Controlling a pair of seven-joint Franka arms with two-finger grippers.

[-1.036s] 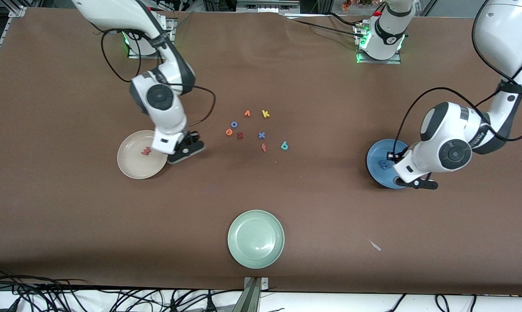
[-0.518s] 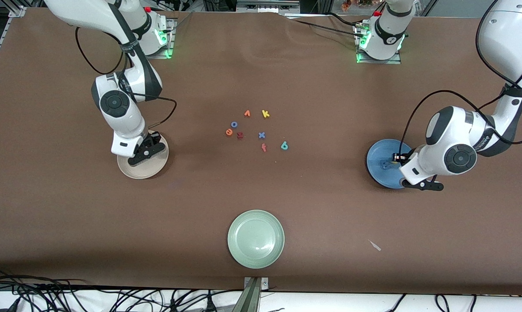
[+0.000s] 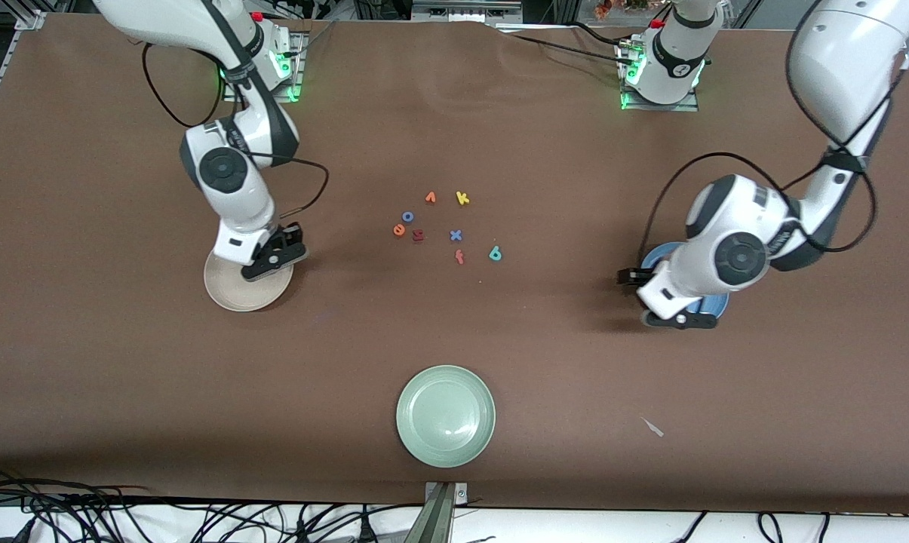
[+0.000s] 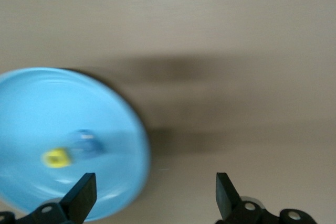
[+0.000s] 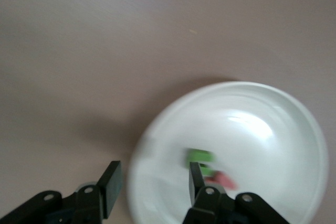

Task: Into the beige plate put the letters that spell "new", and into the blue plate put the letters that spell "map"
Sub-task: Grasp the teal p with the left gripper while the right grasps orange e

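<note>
A wide brown table (image 3: pixel 122 377) fills the front view. Along its twelve o'clock edge stand two arm bases with green lights, bolted to metal plates, with aluminium framing past them. A white strip strewn with black cables runs along the six o'clock edge. A small pale scrap (image 3: pixel 653 427) lies toward five o'clock. No brand or label is readable; the only writing is the foam letters.

At the table's centre lies a loose cluster: orange v (image 3: pixel 430 197), yellow k (image 3: pixel 462 198), blue o (image 3: pixel 407 216), orange e (image 3: pixel 399 230), dark red letter (image 3: pixel 418 235), blue x (image 3: pixel 456 235), an orange-red letter (image 3: pixel 459 257) and teal p (image 3: pixel 495 254). A green plate (image 3: pixel 445 415) sits at six o'clock from the cluster.

The beige plate (image 3: pixel 231 290) lies at nine o'clock from the cluster. The right gripper (image 3: pixel 273 256) hovers over its rim, fingers apart and holding nothing. In the right wrist view the plate (image 5: pixel 273 108) holds the green n (image 5: pixel 200 156) and the pinkish-red w (image 5: pixel 224 181), close together.

The blue plate (image 3: pixel 718 303) lies at three o'clock, mostly hidden by the left arm. The left gripper (image 3: pixel 654 298) hangs over its rim, fingers wide apart and empty. In the left wrist view the plate (image 4: pixel 42 98) holds the yellow a (image 4: pixel 56 158) and the blue m (image 4: pixel 86 142), side by side.
</note>
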